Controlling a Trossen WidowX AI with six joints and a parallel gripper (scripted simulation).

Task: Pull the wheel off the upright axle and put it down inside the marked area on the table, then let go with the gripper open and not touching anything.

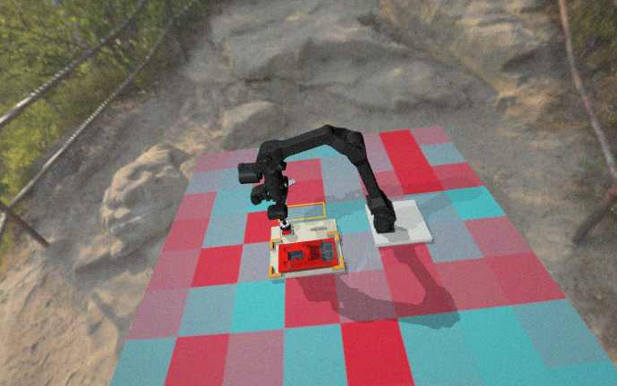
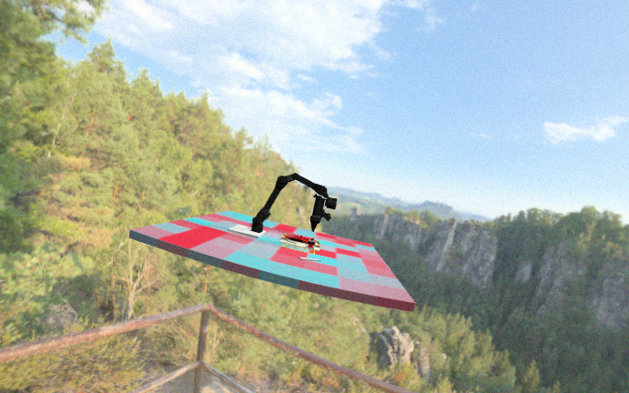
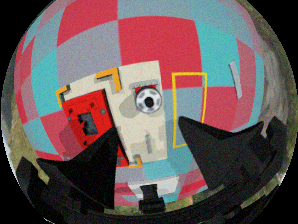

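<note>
The silver and black wheel [image 1: 285, 223] [image 3: 141, 101] sits on the upright axle, whose dark tip shows in the wheel's hub in the wrist view. It stands over a small red base on the cream board [image 1: 303, 230] [image 3: 132, 80]. The marked area, a yellow outlined rectangle [image 1: 324, 210] [image 3: 190, 74], lies on the table just beside the board. My gripper [image 1: 284, 220] [image 2: 312, 230] [image 3: 148, 125] points down above the wheel. It is open, with nothing between its fingers. In the wrist view the wheel shows a little beyond the line between the fingertips. The exact height gap is hard to tell.
A red plate [image 1: 300, 247] [image 3: 102, 100] with dark parts lies on the board between orange corner brackets. A thin pale strip [image 1: 292, 182] [image 2: 309, 258] [image 3: 236, 80] lies beyond the marked area. The arm's base stands on a white slab [image 1: 411, 221].
</note>
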